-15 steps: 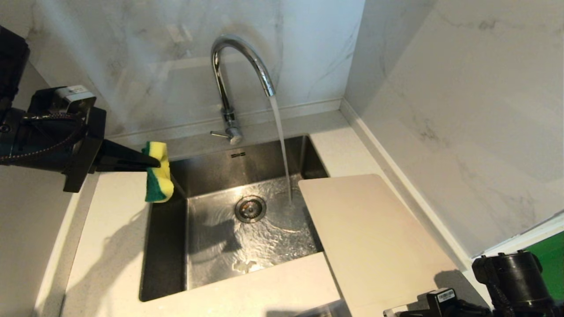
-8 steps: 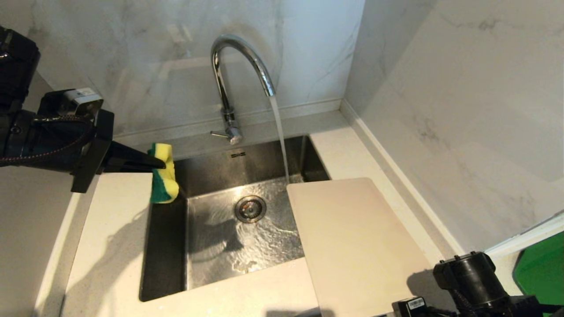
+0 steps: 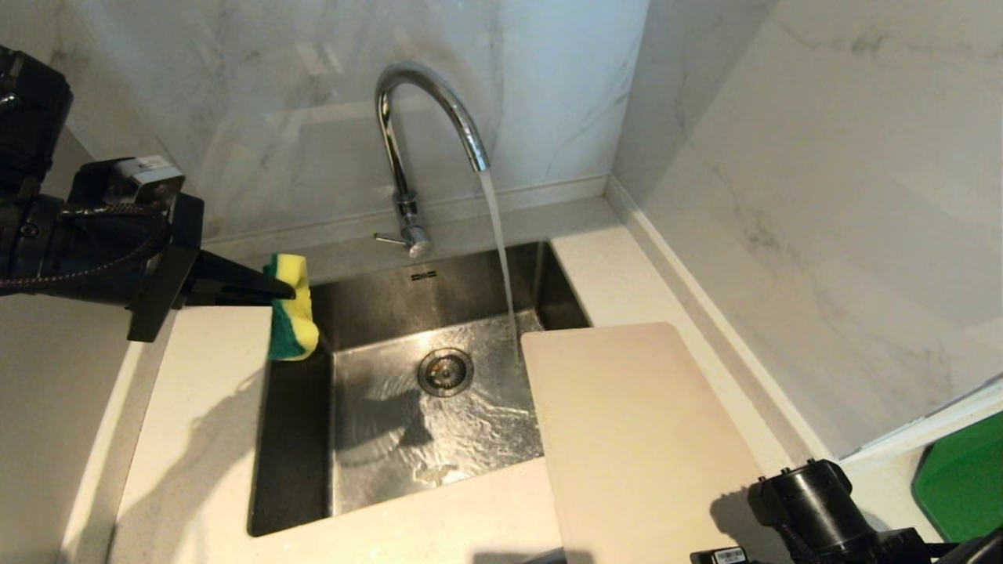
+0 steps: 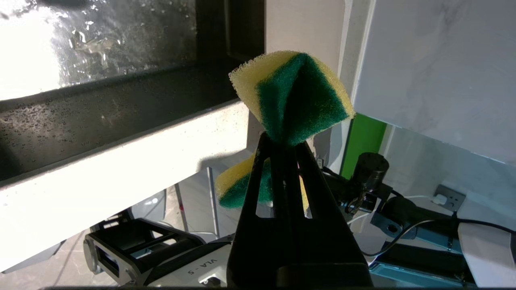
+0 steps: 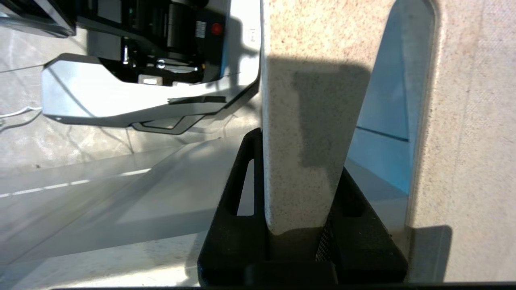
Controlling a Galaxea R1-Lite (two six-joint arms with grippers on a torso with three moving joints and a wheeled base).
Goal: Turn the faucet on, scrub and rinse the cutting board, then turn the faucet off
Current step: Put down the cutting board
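Currently: faucet (image 3: 427,117) running, cutting board (image 3: 635,439) laid partly over sink (image 3: 294,439) right edge
Sponge (image 3: 291,307) is clamped in left gripper (image 3: 284,291) above sink's left rim; board's handle strip is pinched between right gripper (image 5: 300,233) fingers

The left arm (image 3: 78,243) was matte black, a blocky wrist housing with a dark braided cable looping across it. At its twelve o'clock sat a small silver-grey module with a white label. From the housing a black flat plate stepped down to a long tapering black wedge, the left gripper (image 3: 286,291).

Seen from its wrist, the left gripper's fingers (image 4: 282,193) were slim black blades with long triangular cut-outs. At seven o'clock lay a white base panel (image 4: 189,270) printed "VLA-5".

The right arm (image 3: 815,509) showed a round black ribbed cap and a white barcode sticker at eight o'clock.

The right gripper (image 5: 300,189) had the same black slotted fingers.
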